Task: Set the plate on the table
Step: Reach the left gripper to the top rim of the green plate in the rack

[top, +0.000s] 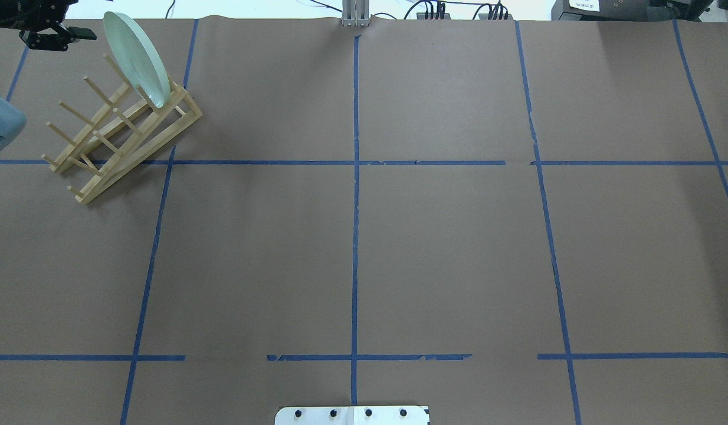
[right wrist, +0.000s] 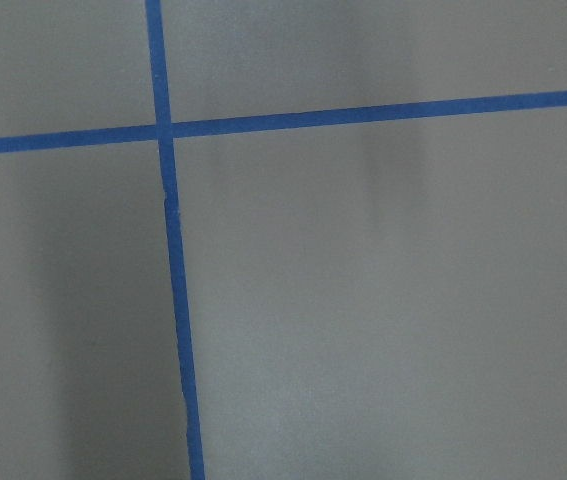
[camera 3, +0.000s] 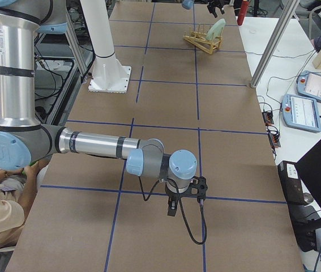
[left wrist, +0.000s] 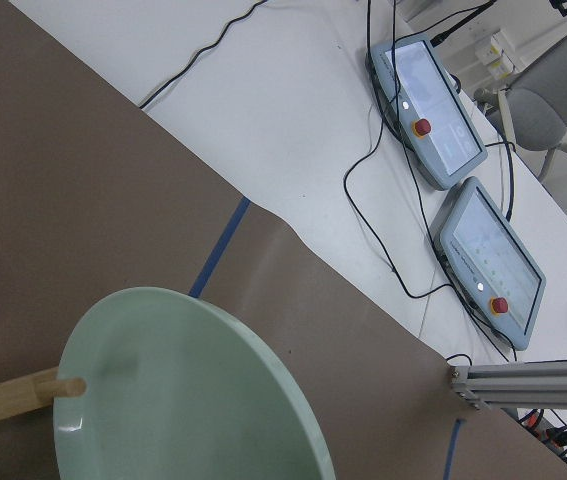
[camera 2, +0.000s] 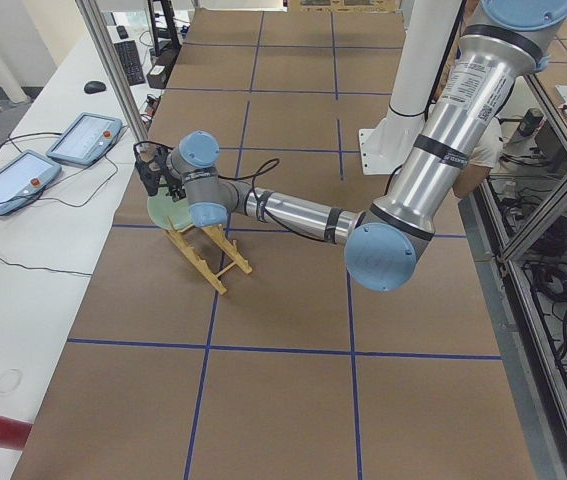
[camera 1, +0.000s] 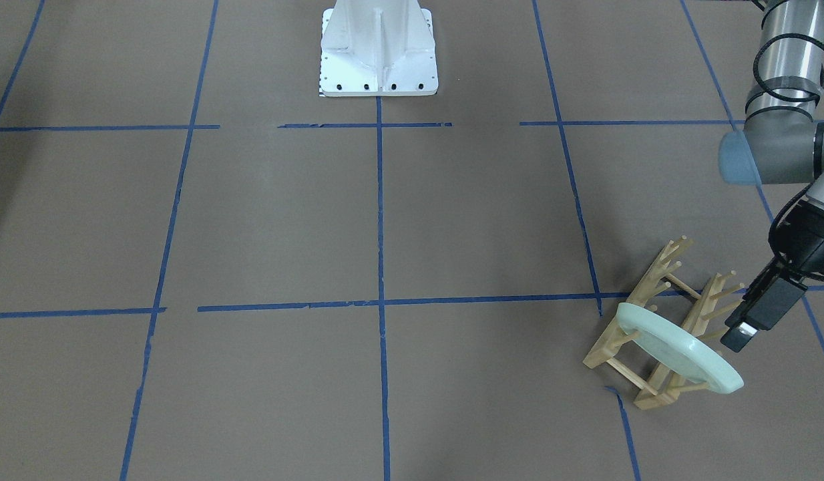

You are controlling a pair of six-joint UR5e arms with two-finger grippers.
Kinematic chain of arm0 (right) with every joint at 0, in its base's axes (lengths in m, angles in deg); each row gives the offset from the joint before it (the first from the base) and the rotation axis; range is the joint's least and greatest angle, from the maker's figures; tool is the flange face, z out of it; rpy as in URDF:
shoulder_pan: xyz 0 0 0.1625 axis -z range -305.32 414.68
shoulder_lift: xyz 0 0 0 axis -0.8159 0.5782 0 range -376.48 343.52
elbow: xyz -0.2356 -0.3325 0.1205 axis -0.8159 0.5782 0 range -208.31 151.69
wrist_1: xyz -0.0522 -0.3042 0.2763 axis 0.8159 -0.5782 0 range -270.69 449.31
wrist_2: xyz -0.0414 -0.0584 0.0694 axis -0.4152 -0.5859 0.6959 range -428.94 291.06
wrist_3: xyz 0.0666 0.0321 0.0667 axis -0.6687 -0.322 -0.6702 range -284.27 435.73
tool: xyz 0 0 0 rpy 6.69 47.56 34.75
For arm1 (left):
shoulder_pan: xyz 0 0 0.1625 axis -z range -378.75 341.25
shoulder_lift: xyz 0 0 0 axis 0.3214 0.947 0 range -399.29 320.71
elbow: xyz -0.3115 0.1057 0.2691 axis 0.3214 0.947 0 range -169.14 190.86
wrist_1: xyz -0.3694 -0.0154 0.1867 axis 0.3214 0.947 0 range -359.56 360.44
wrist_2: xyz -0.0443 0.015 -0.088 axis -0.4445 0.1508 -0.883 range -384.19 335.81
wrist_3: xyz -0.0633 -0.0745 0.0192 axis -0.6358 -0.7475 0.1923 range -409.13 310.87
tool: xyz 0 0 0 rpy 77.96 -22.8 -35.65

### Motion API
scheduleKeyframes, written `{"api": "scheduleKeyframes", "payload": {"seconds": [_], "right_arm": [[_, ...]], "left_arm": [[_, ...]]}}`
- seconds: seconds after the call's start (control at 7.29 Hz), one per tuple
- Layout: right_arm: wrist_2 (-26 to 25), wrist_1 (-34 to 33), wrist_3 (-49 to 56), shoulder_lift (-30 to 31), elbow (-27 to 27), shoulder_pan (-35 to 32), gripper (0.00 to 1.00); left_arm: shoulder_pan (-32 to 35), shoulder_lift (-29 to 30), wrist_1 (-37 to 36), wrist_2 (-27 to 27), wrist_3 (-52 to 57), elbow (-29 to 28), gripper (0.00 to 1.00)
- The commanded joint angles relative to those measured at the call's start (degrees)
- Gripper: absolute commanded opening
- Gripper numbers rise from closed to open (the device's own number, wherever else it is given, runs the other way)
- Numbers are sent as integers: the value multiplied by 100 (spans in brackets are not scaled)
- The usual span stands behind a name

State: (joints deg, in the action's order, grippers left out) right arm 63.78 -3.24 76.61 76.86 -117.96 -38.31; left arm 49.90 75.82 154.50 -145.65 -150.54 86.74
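Note:
The pale mint-green plate (camera 1: 679, 354) stands on edge in the end slot of a light wooden peg rack (camera 1: 652, 294), at the table's (camera 1: 452, 220) far left corner in the overhead view (top: 137, 59). My left gripper (camera 1: 742, 331) hovers just beside the plate's upper rim, apart from it, and looks open and empty (top: 57, 40). The left wrist view looks down on the plate (left wrist: 183, 390) with a rack peg across its face. My right gripper (camera 3: 172, 208) points down over bare table far from the plate; I cannot tell if it is open or shut.
The white robot base (camera 1: 378, 60) stands at the table's middle on the robot's side. Beyond the table's far edge is a white bench with two teach pendants (left wrist: 428, 110), cables and an aluminium post (left wrist: 523, 385).

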Motion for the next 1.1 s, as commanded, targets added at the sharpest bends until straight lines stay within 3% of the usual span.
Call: {"api": "scheduleKeyframes", "payload": {"seconds": [0.0,0.69,0.82,0.96], "right_arm": [[0,0,0,0,0,0,100],[0,0,0,0,0,0,100],[0,0,0,0,0,0,100],[0,0,0,0,0,0,100]], "left_arm": [[-9,64,151,-9,-158,-196,83],[-176,117,160,0,-309,-206,73],[-176,143,151,0,-309,-223,68],[-176,152,151,0,-309,-241,54]]}}
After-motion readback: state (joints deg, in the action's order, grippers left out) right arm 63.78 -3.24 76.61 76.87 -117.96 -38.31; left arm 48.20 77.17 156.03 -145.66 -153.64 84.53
